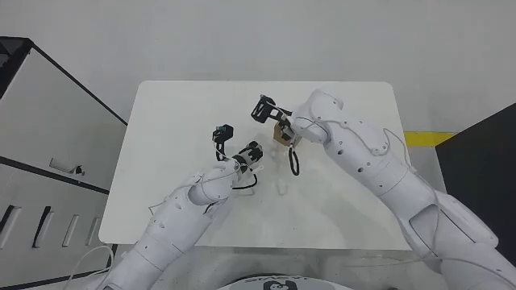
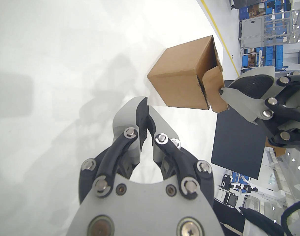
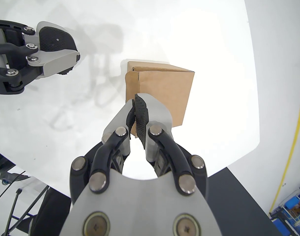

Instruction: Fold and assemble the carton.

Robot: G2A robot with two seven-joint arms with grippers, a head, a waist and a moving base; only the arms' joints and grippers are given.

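The right arm (image 1: 348,138) hides most of the carton (image 1: 281,134) from above.

My right gripper (image 3: 139,101) is squeezed closed, tips touching the flap (image 3: 131,84) of the brown carton (image 3: 164,92) on the white table (image 3: 189,25). My left gripper (image 3: 72,62) is nearby.

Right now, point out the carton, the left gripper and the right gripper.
carton (image 2: 179,87), left wrist view, its broad side face.
left gripper (image 2: 145,114), left wrist view, between its fingertips.
right gripper (image 3: 138,103), right wrist view, between its fingertips at the carton's flap.
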